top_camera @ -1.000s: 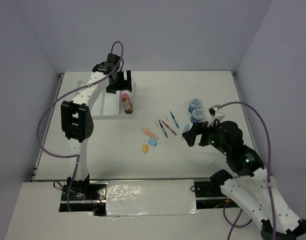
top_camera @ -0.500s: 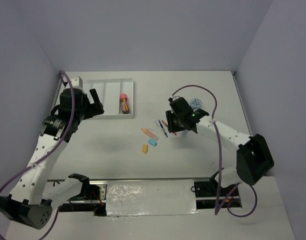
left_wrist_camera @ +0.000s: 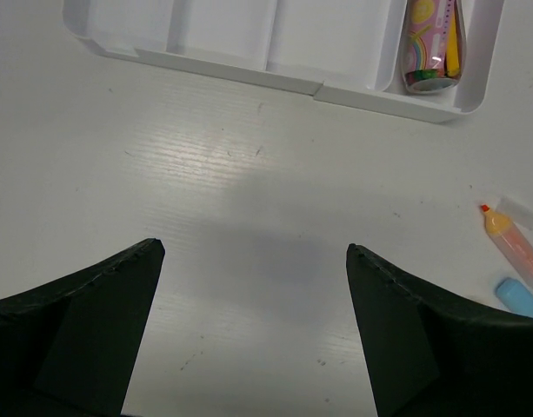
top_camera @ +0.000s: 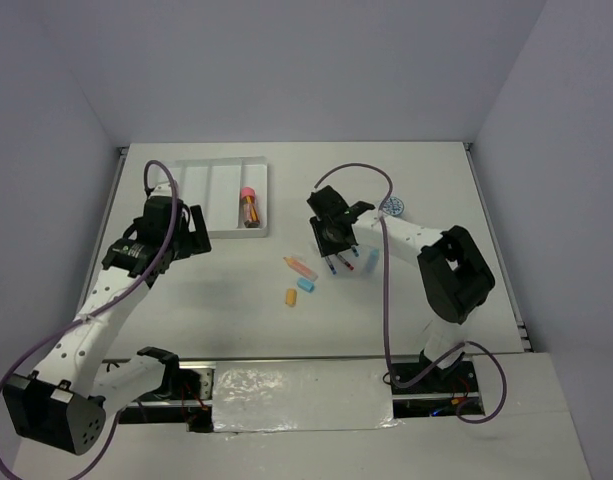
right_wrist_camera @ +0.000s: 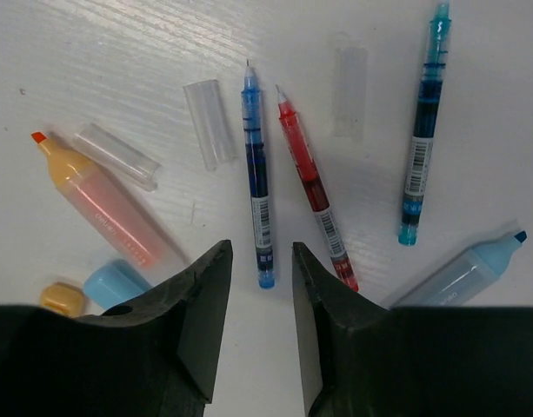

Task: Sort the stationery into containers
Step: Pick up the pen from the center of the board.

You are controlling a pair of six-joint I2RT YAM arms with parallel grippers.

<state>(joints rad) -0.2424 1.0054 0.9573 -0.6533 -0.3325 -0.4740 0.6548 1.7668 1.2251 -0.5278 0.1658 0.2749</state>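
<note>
The right gripper hangs over the worktop, jaws slightly apart; the blue pen lies dead ahead, its near end between them, long axis across the closing line; the left gripper, spread wide, sits farther off beside the tray.

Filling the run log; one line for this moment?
left gripper open, empty | right gripper open above dark blue pen | tray holds pink-capped item
</note>
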